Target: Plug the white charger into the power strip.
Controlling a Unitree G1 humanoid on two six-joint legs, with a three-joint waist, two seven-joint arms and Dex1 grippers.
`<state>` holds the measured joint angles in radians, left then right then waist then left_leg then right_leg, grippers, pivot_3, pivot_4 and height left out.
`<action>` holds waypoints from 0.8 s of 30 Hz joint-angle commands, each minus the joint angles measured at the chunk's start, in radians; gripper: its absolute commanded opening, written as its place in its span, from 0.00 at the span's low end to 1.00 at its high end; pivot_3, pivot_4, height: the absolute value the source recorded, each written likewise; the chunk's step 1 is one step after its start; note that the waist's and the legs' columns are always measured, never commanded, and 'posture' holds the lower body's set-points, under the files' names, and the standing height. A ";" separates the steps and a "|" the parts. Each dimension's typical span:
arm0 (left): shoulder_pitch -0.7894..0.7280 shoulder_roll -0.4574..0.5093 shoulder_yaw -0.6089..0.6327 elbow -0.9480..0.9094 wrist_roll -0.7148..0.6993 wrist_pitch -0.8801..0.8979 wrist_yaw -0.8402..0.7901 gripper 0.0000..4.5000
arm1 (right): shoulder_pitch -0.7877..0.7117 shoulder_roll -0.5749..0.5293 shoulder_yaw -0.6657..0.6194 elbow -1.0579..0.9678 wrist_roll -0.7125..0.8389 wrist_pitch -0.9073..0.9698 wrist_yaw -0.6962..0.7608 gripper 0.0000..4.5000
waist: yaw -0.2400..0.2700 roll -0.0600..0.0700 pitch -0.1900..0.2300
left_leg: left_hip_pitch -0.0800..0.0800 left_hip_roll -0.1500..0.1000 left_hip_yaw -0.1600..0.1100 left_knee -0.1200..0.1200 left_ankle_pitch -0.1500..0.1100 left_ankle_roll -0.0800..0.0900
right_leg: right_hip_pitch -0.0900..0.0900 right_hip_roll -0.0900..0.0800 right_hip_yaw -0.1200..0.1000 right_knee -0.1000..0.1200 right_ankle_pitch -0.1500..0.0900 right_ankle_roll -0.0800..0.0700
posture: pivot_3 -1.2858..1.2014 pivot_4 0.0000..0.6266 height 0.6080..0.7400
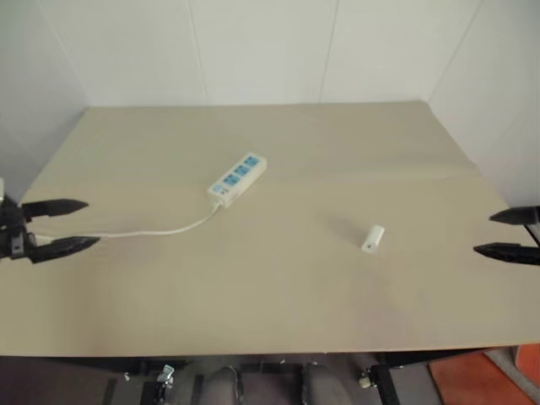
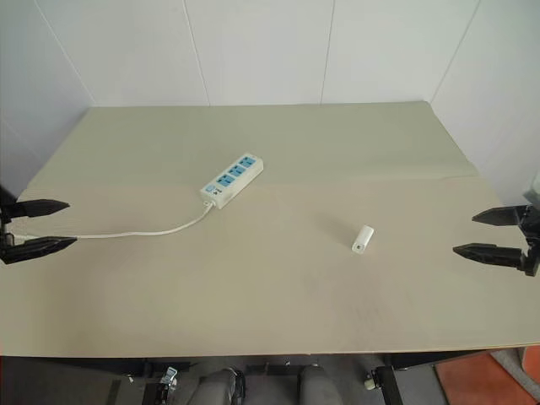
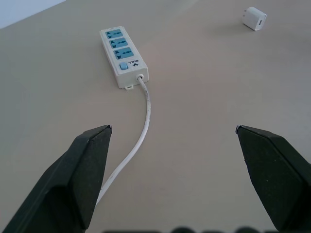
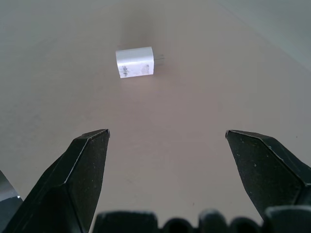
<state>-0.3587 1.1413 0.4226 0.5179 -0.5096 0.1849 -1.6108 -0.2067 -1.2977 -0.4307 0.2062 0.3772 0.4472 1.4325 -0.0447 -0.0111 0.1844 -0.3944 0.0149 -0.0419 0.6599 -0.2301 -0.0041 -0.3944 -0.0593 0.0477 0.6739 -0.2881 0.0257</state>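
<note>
Both tools gaping, empty: left tool (image 1: 84, 224) nearest power strip (image 1: 237, 179) cord (image 1: 152, 231), white charger (image 1: 372, 238) lying nearer right tool (image 1: 483, 233) on tabletop (image 1: 270, 295).

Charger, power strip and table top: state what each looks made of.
White charger: smooth white plastic, likely; thin metal-looking prongs at one end. Power strip: white moulded plastic with blue socket faces; its cord looks rubbery. Table: matte beige board, possibly laminate.
</note>
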 commanded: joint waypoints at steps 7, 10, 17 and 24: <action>-0.041 0.014 -0.014 0.028 -0.002 -0.009 -0.002 0.99 | 0.015 -0.020 -0.067 -0.027 0.022 0.016 -0.009 1.00 | 0.000 0.000 0.000 | 0.000 0.000 0.000 0.000 0.000 0.000 | 0.000 0.000 0.000 0.000 0.000 0.000 | 0.52 0.24 1.00; -0.041 0.015 -0.014 0.028 -0.002 0.001 -0.001 0.99 | 0.018 -0.020 -0.067 -0.025 0.020 0.015 -0.009 1.00 | 0.000 0.000 0.000 | 0.000 0.000 0.000 0.000 0.000 0.000 | 0.000 0.000 0.000 0.000 0.000 0.000 | 0.52 0.24 1.00; -0.041 0.004 -0.019 0.027 0.001 -0.003 0.011 0.99 | 0.015 -0.014 -0.056 -0.021 0.017 0.007 -0.018 1.00 | 0.000 0.000 0.000 | 0.000 0.000 0.000 0.000 0.000 0.000 | 0.000 0.000 0.000 0.000 0.000 0.000 | 0.52 0.24 1.00; -0.131 -0.132 -0.109 0.111 0.099 -0.122 0.138 0.99 | -0.024 0.053 0.009 -0.117 0.020 0.030 -0.116 1.00 | 0.003 0.000 0.000 | 0.001 0.000 0.000 0.000 0.000 0.000 | 0.002 0.000 0.000 0.001 0.000 0.000 | 0.52 0.24 1.00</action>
<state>-0.4592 1.0044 0.3216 0.6154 -0.4324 0.0971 -1.5065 -0.2110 -1.2415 -0.4216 0.1384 0.3784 0.4653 1.3460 -0.0415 -0.0114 0.1841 -0.3931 0.0144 -0.0422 0.6605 -0.2301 -0.0041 -0.3923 -0.0593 0.0475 0.6749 -0.2880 0.0258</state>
